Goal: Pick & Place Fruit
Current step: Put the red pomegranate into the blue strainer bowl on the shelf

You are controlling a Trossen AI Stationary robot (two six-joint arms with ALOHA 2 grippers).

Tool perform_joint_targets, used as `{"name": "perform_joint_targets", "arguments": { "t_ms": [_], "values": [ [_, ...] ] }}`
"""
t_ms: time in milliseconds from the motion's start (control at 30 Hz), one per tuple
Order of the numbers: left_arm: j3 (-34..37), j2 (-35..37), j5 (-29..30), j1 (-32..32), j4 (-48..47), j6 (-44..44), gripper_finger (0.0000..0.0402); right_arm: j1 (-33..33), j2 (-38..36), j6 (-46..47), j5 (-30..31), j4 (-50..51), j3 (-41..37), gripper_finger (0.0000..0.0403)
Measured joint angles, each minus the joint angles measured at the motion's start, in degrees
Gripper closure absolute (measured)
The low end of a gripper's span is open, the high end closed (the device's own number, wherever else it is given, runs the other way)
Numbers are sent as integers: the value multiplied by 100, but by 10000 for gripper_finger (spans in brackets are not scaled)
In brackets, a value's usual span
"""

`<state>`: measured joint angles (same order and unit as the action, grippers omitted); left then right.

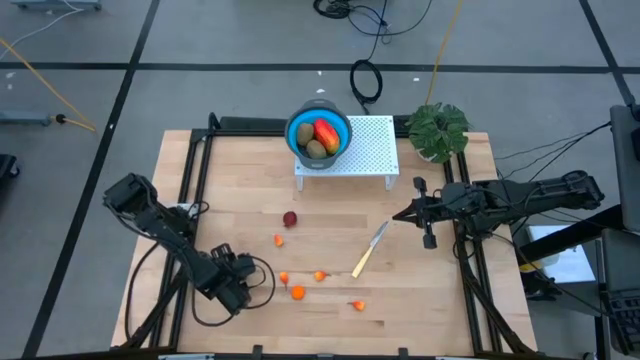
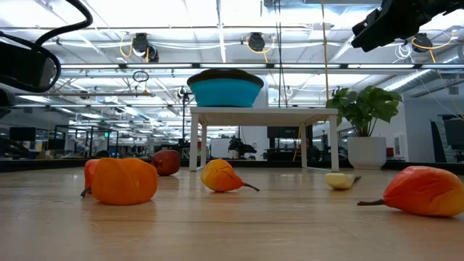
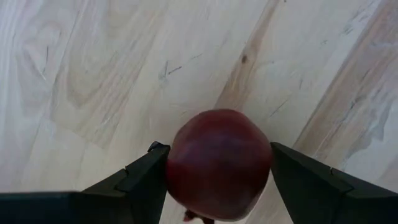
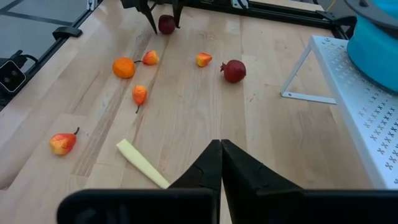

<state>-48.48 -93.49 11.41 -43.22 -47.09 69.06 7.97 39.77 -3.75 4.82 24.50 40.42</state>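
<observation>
Left gripper is low at the near left of the table, fingers spread wide around a dark red round fruit, clamped on both flanks. The skin is glossy and deep maroon; its crown shows at the lower edge. Small orange fruits lie scattered mid-table, a second dark red fruit beyond. Farther back, the blue bowl on the white stand holds more fruit. Right gripper hovers at the right, pinched shut, empty.
</observation>
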Motion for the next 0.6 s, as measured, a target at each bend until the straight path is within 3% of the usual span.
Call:
{"name": "perform_joint_targets", "arguments": {
  "t_ms": [100,400,600],
  "values": [
    [-1,0,-43,52,13,-8,141,0,0,-2,2,-32,0,402],
    [6,-7,-19,111,293,54,229,0,0,-17,4,-32,0,402],
    [11,-13,6,188,374,428,224,0,2,-17,-2,-32,0,402]
  ]
}}
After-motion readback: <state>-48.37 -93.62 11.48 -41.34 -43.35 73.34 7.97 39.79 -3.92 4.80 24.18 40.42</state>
